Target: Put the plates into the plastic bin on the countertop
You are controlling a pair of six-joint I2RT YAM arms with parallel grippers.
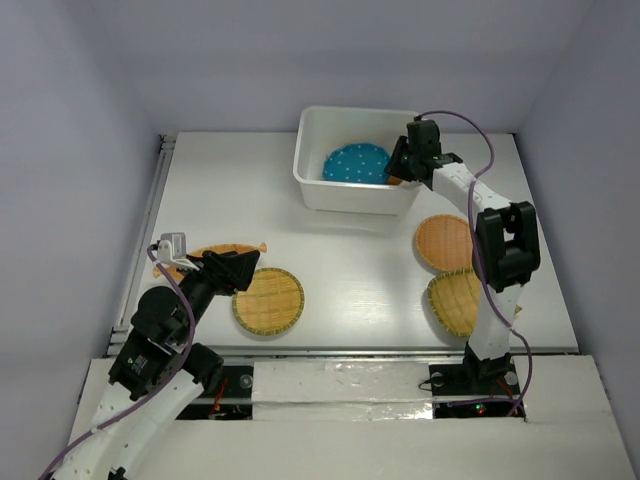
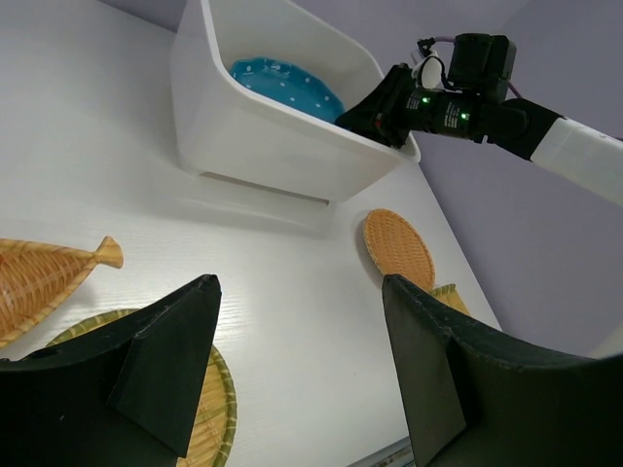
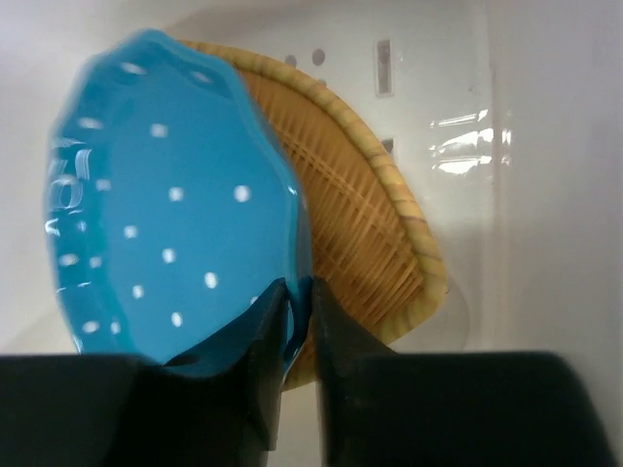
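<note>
Because the right end effector (image 3: 297, 309) sits low inside the bin (image 1: 350, 197), the overhead view hides its fingers. Its own camera shows them drawn narrow, pinching the rim of the blue plate (image 3: 165, 195), which stands tilted on edge. Behind it leans a woven plate (image 3: 365, 224), its left half covered by the blue one. The bin stands at the middle of the bench's (image 1: 340, 260) far edge.

The left end effector (image 2: 299, 287) is spread wide with nothing between its fingers. It hovers over the left part of the bench, where it hides one end of a fish-shaped plate (image 1: 215, 250) and touches the outline of a round plate (image 1: 270, 300). Near the right edge the right arm crosses an orange plate (image 1: 443, 242) and a yellow plate (image 1: 455, 300), so the full shape of the yellow one is hard to make out.

The bench is white and slightly glossy, with a metal rail (image 1: 152, 215) along its left edge. Plain pale lilac walls close it in on three sides.
</note>
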